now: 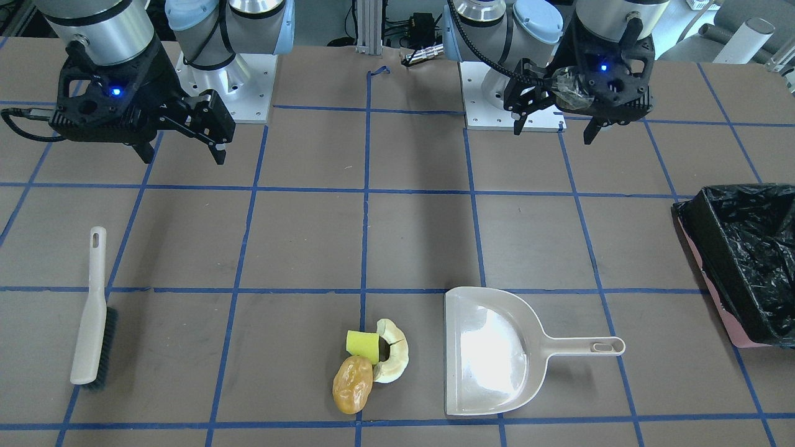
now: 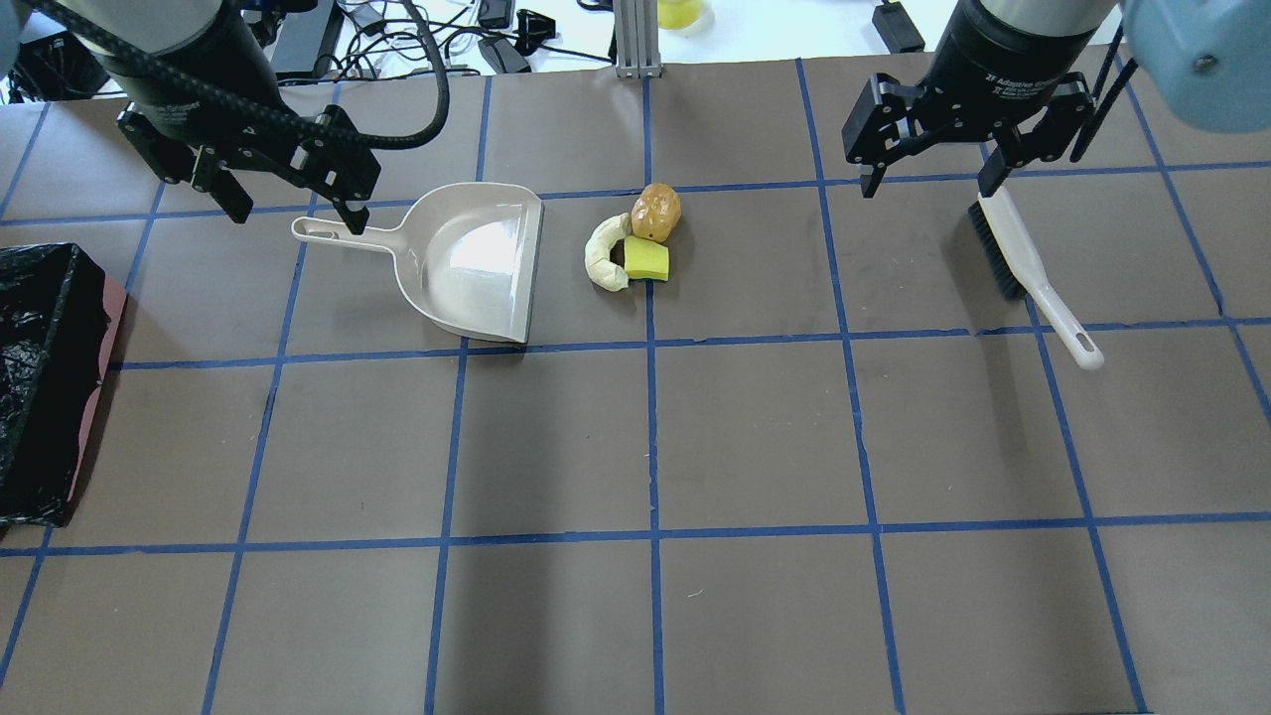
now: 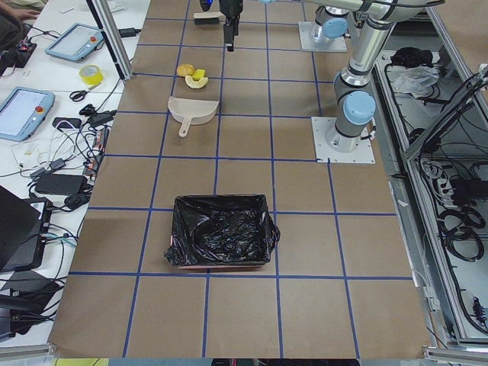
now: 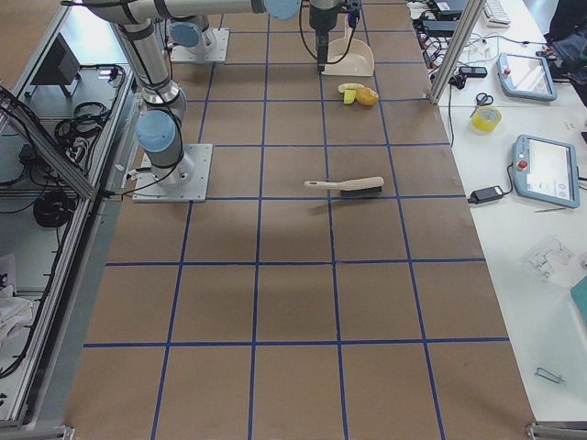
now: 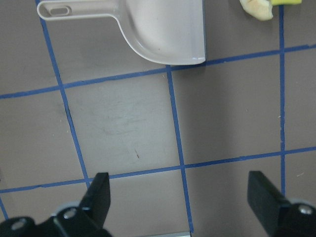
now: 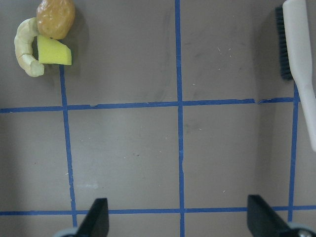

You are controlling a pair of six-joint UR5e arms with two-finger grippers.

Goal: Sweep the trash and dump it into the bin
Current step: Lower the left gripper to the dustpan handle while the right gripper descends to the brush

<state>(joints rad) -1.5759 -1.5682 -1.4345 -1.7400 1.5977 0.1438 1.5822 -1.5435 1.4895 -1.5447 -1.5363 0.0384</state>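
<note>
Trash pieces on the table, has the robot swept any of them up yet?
Nothing is done yet. The yellow-green block, orange-brown lump and cream crescent lie on the table beside the empty dustpan. Nothing is in hand: the left gripper and right gripper are both open and empty, and the brush lies untouched. Still to do: sweeping the pieces into the dustpan and tipping them into the bin.

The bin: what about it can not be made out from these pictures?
Front-facing view: the right edge cuts off the bin.
Overhead view: the left edge cuts it off.
Left side view: the black bag hides its floor and most pink walls.
Other views: it is out of frame.
</note>
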